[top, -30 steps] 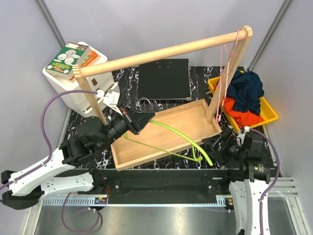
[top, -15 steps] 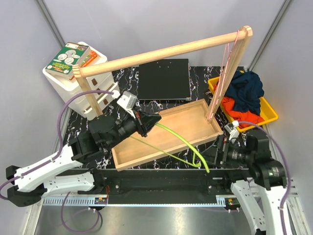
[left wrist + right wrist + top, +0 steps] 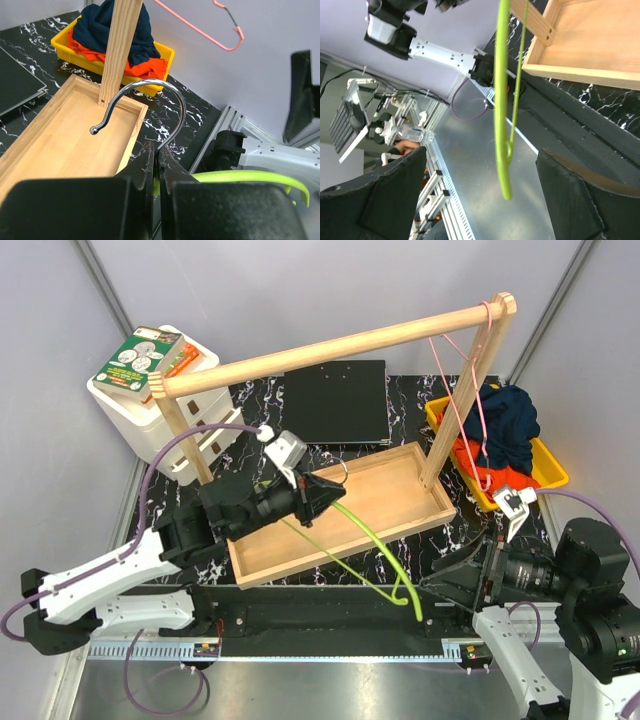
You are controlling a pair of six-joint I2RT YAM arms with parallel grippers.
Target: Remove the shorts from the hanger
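Left gripper (image 3: pixel 325 498) clamping green hanger (image 3: pixel 372 540) neck, centre; right gripper (image 3: pixel 455 575) gaping wide, empty; shorts (image 3: pixel 503 428) lying upper right, likely limp, light, any bunched fold offering grip.

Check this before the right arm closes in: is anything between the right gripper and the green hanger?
Nothing visible does. The green hanger hangs bare, its lower end straight ahead of the open right gripper, with only open air between them. The left gripper is shut on the hanger's neck.
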